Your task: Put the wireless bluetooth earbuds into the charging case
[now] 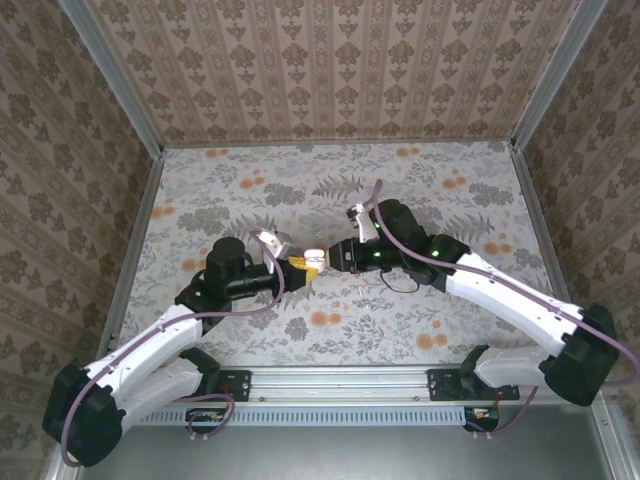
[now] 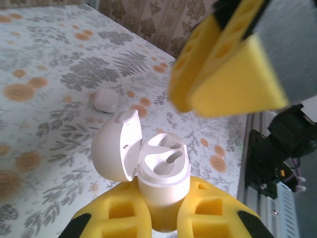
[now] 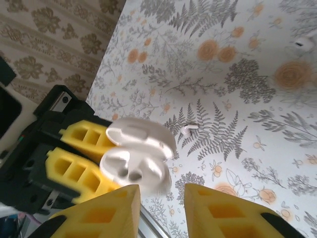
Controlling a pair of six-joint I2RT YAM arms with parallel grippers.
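Left gripper (image 2: 163, 220) is clamped on the base of the charging case (image 2: 163, 173), held upright off the table (image 1: 300, 180) with its lid (image 2: 116, 148) flipped open to one side. Right gripper (image 3: 161, 206) hovers just beside the case's open top, jaws parted, nothing between them. One earbud (image 3: 189, 129) lies on the table near the case, another (image 3: 307, 40) well apart from it.

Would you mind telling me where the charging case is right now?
The case, lid open, is clamped in the left gripper over mid-table in the top view, the right gripper right beside it.
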